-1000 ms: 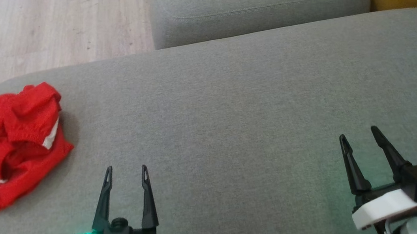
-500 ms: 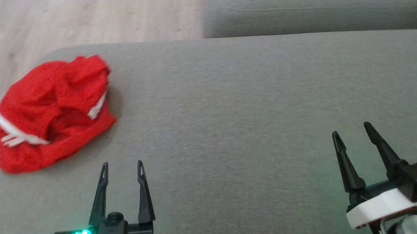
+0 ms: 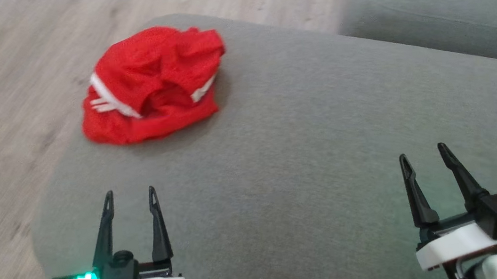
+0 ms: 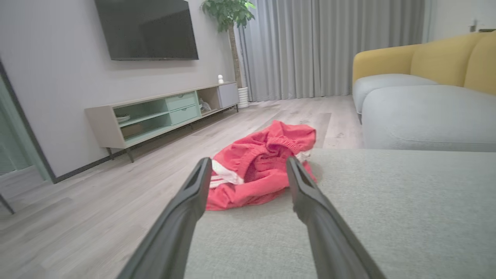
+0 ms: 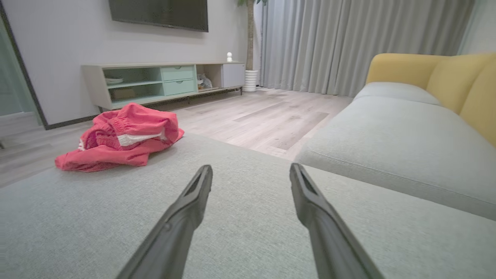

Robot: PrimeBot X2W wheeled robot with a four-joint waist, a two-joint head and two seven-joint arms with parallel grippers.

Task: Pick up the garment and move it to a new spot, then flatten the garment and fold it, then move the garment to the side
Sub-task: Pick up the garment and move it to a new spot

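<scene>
A pale wood-plank floor [image 4: 97,193] runs back to a plain light wall [image 4: 50,97], where a dark flat screen [image 4: 147,29] hangs above a low console [image 4: 116,128] with mint-green drawers [image 4: 182,108]. A small white object [image 4: 220,78] sits on top, too small to tell what it is. Long grey curtains [image 4: 329,46] cover the far end, with a leafy potted plant [image 4: 228,11] beside them. A sofa [image 4: 387,83] with yellow backs and grey seats stands alongside, and a broad grey cushion [image 4: 387,217] lies nearest.
</scene>
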